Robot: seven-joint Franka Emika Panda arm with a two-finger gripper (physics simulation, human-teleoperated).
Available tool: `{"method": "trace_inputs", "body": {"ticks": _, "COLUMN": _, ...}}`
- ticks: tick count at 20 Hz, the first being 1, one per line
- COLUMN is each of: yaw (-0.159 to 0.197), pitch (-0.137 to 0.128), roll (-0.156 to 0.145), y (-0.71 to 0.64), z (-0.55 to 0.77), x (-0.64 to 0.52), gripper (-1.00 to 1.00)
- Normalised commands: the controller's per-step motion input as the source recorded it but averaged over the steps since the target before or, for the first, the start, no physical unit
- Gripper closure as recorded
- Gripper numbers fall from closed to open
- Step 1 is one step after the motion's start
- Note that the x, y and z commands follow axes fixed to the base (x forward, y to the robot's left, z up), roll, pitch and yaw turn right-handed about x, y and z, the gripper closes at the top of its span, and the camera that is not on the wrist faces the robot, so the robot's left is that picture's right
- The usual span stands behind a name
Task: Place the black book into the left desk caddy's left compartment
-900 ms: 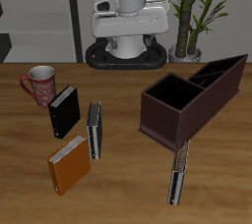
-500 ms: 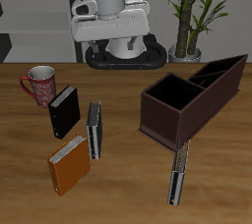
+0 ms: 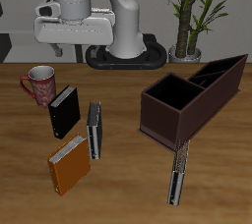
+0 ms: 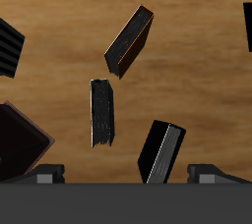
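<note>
The black book [image 3: 63, 112] stands on edge on the table beside the mug, its white page edge showing; it also shows in the wrist view [image 4: 160, 151]. The dark maroon desk caddy [image 3: 192, 98] stands across the table, with its narrow end section [image 3: 225, 70] at the far end; one corner of the caddy shows in the wrist view [image 4: 20, 144]. My gripper [image 3: 72, 43] hangs high above the table's back, behind the mug and the black book. It is open and empty, with its fingertips [image 4: 44, 174] wide apart.
A grey book [image 3: 94, 130] stands on edge next to the black book. An orange book [image 3: 69, 164] lies nearer the front edge. A red patterned mug [image 3: 39, 84] stands behind the black book. Another thin book [image 3: 177, 172] lies in front of the caddy.
The arm has swung sideways from above the table's middle back toward the mug side, carrying the gripper with it. The books, mug and caddy have not moved.
</note>
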Motion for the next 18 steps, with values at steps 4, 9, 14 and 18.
{"method": "trace_inputs", "body": {"ticks": 4, "yaw": -0.030, "pitch": -0.010, "roll": -0.028, "y": -0.37, "z": -0.21, "x": -0.03, "gripper": -1.00}}
{"method": "trace_inputs", "body": {"ticks": 9, "yaw": -0.011, "pitch": -0.026, "roll": -0.002, "y": -0.35, "z": -0.32, "x": -0.14, "gripper": -1.00}}
{"method": "trace_inputs", "body": {"ticks": 14, "yaw": -0.051, "pitch": -0.036, "roll": -0.018, "y": -0.33, "z": -0.29, "x": -0.21, "gripper": -1.00}}
{"method": "trace_inputs", "body": {"ticks": 18, "yaw": -0.053, "pitch": -0.039, "roll": -0.032, "y": -0.26, "z": -0.35, "x": -0.18, "gripper": -1.00}}
